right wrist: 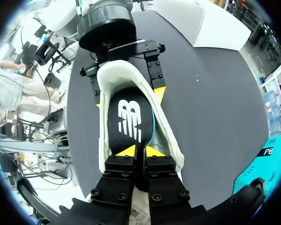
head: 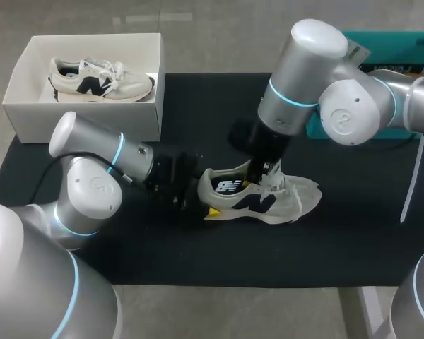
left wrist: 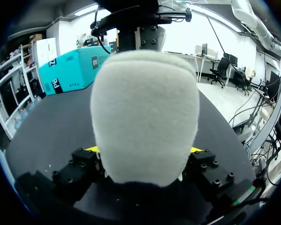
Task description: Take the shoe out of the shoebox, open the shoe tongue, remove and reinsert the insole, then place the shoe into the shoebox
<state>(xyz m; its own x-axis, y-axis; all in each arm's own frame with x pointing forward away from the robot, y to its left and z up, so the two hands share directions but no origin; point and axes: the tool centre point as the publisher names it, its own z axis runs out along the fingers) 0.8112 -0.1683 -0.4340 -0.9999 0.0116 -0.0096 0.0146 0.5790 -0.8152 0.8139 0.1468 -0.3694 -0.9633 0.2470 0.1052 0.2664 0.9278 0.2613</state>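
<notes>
- Head view: your shoe (head: 261, 199) stands on its sole on the black mat (head: 353, 233). It is out of the white shoebox (head: 28, 106) at the far left, which holds a second shoe (head: 99, 83). Your left gripper (head: 201, 203) is at the heel. Your right gripper (head: 270, 169) comes down into the shoe's opening, beside the laces.
- Left wrist view: the shoe's pale heel fills the space between the fingers, with a yellow tip (left wrist: 91, 149) pressed against each side. The left gripper is clamped on the shoe.
- Right wrist view: the right fingers (right wrist: 128, 151) stand almost together, pinching the near end of the black insole (right wrist: 129, 123), which lies in the shoe's opening. Beyond it you see the left gripper holding the heel from both sides.
</notes>
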